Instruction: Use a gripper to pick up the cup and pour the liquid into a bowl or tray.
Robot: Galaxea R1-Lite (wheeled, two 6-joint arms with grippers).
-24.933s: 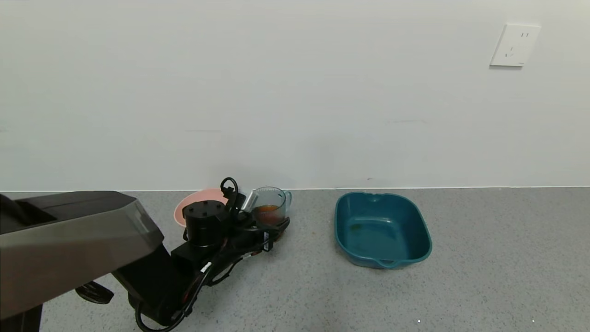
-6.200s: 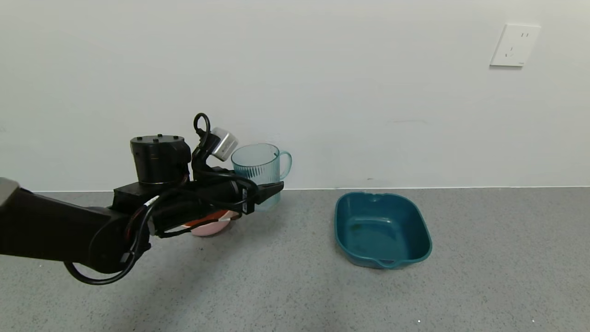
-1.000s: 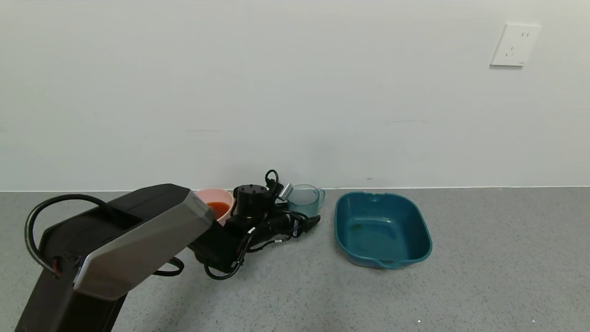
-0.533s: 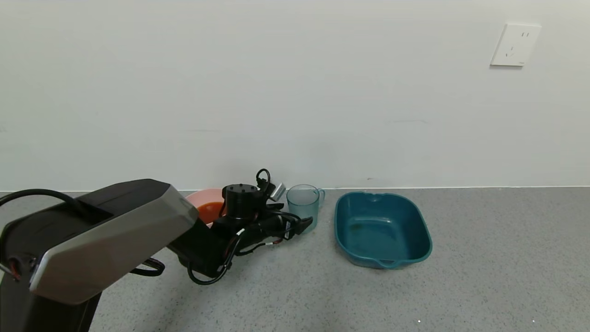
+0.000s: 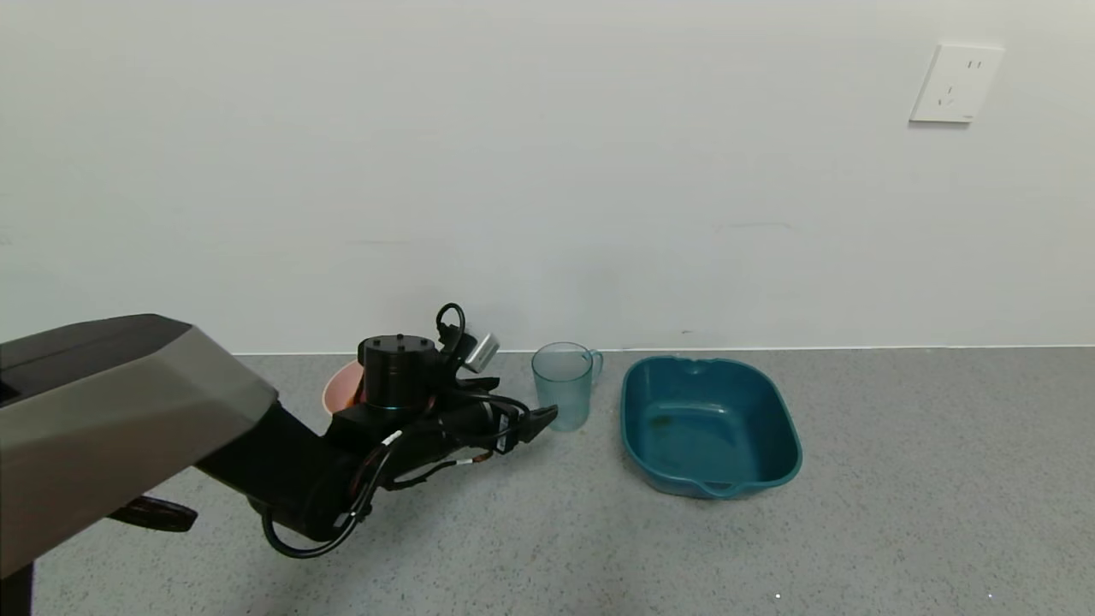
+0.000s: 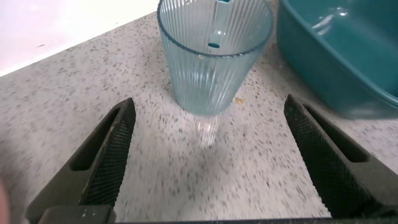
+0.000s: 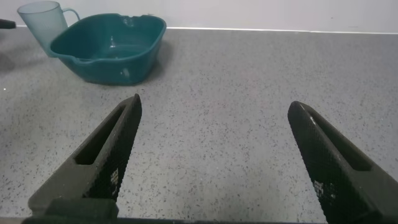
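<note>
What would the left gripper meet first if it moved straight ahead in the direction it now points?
Most likely the cup. In the left wrist view it stands upright and empty, straight ahead between the open fingers of the left gripper, with bare counter between them. The teal tray lies off to one side.

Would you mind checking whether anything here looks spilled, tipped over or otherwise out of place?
Nothing stands out. The cup stands upright and empty beside the teal tray, the left gripper is open just short of it, and no puddle shows.

Empty cup (image 6: 214,59) ahead of our left gripper (image 6: 211,155)

We see its fingers (image 6: 102,158) spread wide, clear of the upright ribbed cup on the speckled counter (image 6: 81,87); the teal tray (image 6: 339,53) sits just beside it.
</note>
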